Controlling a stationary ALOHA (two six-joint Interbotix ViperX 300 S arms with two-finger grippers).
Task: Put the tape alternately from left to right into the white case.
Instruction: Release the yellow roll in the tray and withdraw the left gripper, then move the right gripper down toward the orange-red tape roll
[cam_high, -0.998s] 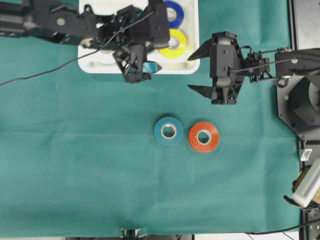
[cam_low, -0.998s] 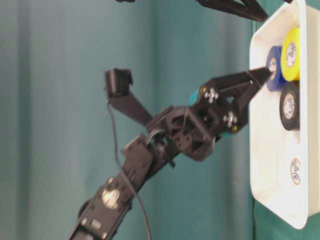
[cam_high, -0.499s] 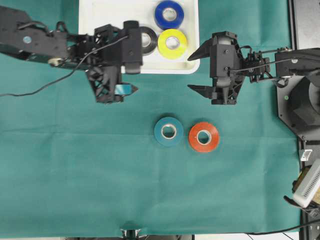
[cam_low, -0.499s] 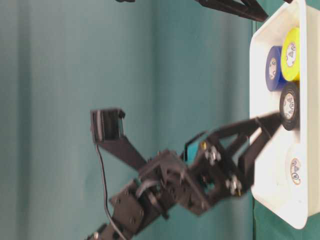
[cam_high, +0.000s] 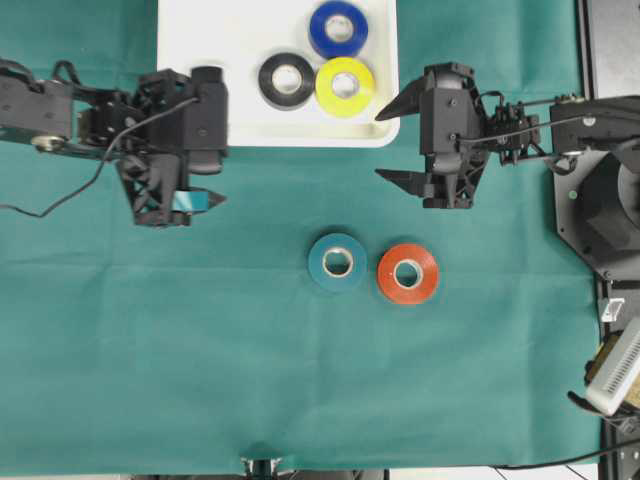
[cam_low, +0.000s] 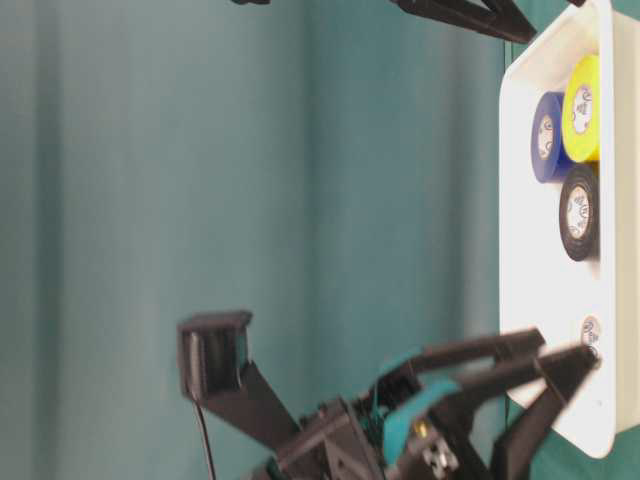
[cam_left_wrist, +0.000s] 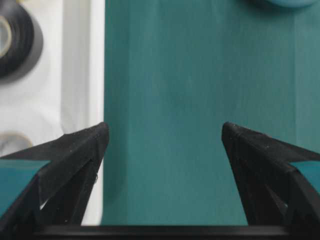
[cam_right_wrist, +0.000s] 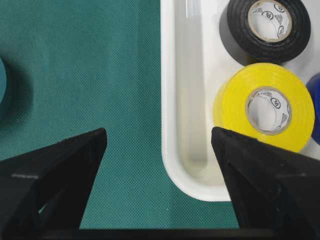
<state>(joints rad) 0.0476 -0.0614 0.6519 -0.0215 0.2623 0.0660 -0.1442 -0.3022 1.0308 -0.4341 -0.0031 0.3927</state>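
This looks like a robotics lab bench rather than a home or shop. A plain teal cloth (cam_high: 150, 350) covers the whole tabletop, two black robot arms (cam_high: 60, 105) (cam_high: 560, 125) reach in from opposite sides trailing bare cables, and a bolted motor base (cam_high: 600, 215) sits at the right edge (beside a strip of dark metal framing (cam_high: 610, 45)).

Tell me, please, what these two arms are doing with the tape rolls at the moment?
They are sorting tape into the white case. Black, yellow and blue rolls lie inside; a white one's core shows near its end. The left gripper and right gripper hover open and empty. The teal and orange-red rolls wait on the cloth.
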